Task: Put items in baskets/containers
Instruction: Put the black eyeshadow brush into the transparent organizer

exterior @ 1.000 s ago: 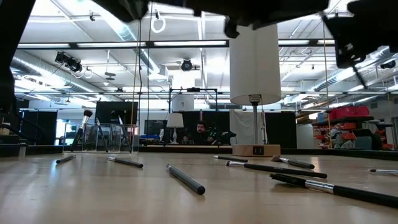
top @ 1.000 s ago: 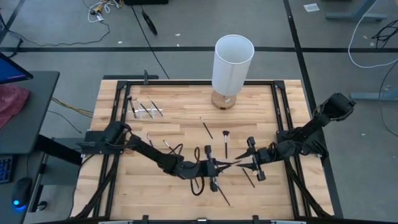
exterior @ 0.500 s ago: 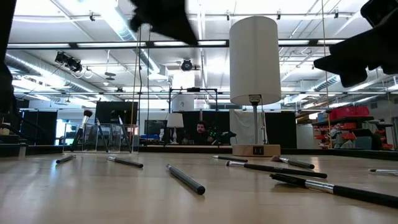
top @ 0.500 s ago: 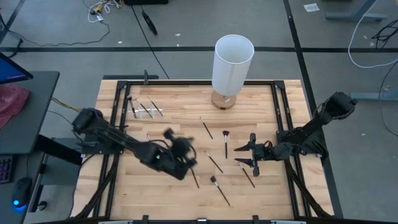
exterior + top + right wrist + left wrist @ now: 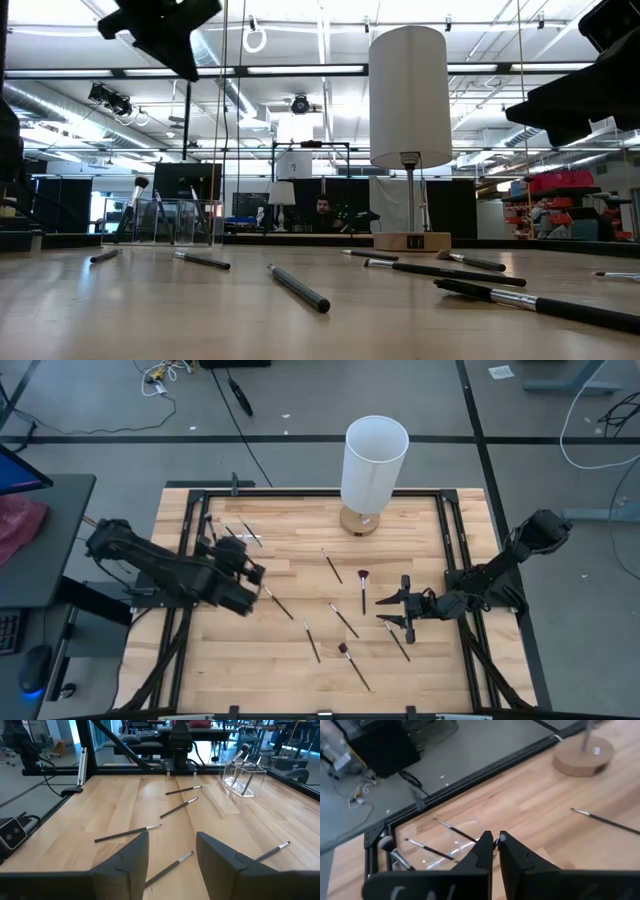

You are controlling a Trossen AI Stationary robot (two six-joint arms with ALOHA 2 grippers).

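Brushes strew the wooden table; left claw together, right claw apart.

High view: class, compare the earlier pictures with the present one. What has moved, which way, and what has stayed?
The left hand, shut, swung from the table's middle back towards the clear box at the far left. Whether it carries a brush is unclear. The right hand came down slightly and opened. The loose brushes and the white cylinder stayed put.

Bright, even light; slight motion blur
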